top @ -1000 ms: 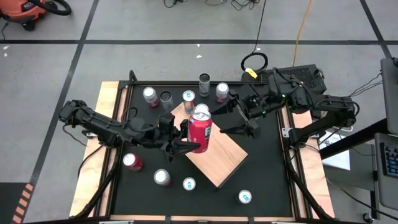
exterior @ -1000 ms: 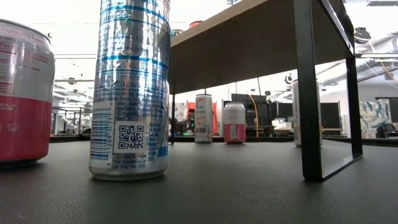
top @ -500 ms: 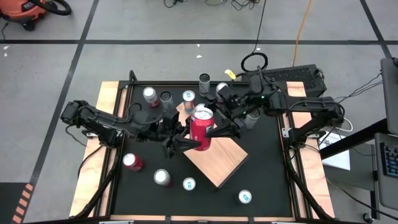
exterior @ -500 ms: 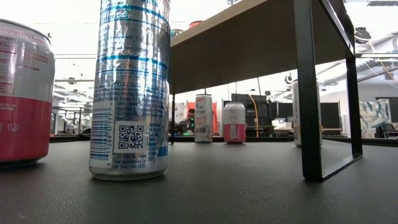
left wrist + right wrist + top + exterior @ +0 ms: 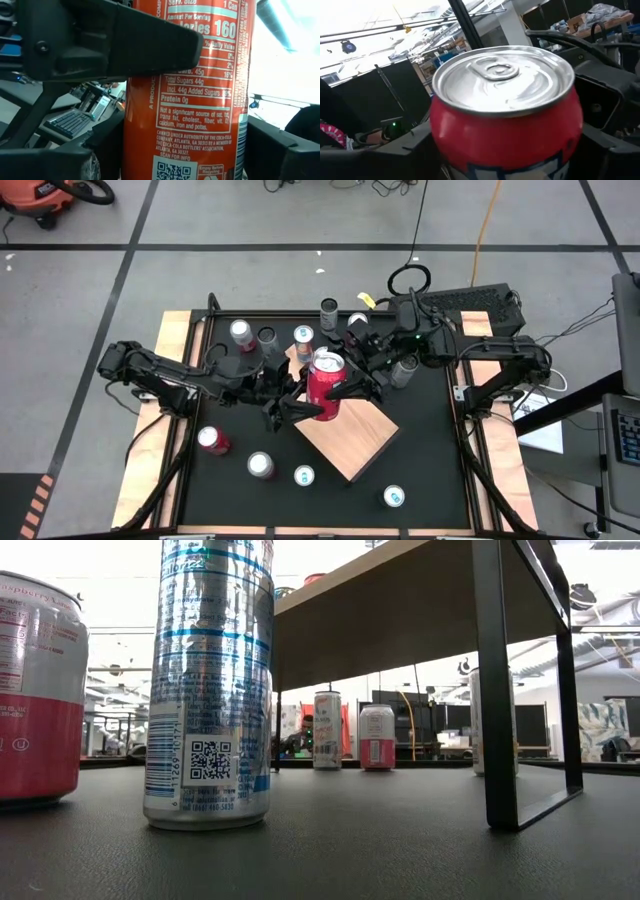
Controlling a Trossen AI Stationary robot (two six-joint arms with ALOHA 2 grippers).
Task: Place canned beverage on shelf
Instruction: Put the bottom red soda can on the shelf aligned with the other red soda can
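A red beverage can [image 5: 322,388] with a silver top hangs upright above the black table, over the far left corner of the shelf [image 5: 352,442], a pale wooden slab on black legs. My left gripper [image 5: 300,402] comes at the can from the table's left and my right gripper [image 5: 352,388] from the right; both are shut on it. The can [image 5: 200,100] fills the left wrist view, nutrition label toward the camera. The right wrist view shows the can's top [image 5: 502,82] close up. The low view shows the shelf [image 5: 400,600] from below. My left gripper pinches the can's lower side wall [image 5: 134,150] between its two fingers [image 5: 50,162], coming roughly level from the table's left. The can stands upright in the hold, lifted clear of table and shelf. My right gripper pinches the can's upper wall just below the rim [image 5: 442,145], one finger [image 5: 415,150] on each side. It comes roughly level from the table's right. The can stays upright, top up.
Several more cans stand on the table: along the far edge [image 5: 241,333] [image 5: 329,310] [image 5: 357,325] and near the front [image 5: 212,440] [image 5: 260,465] [image 5: 394,497]. A silver can [image 5: 210,690] and a red-and-white one [image 5: 35,690] stand close to the low camera.
My right gripper has moved toward the table's left onto the red can, and its wide-spread fingers have closed around the can's upper part. The can has stayed upright in my left gripper, at nearly the same spot.
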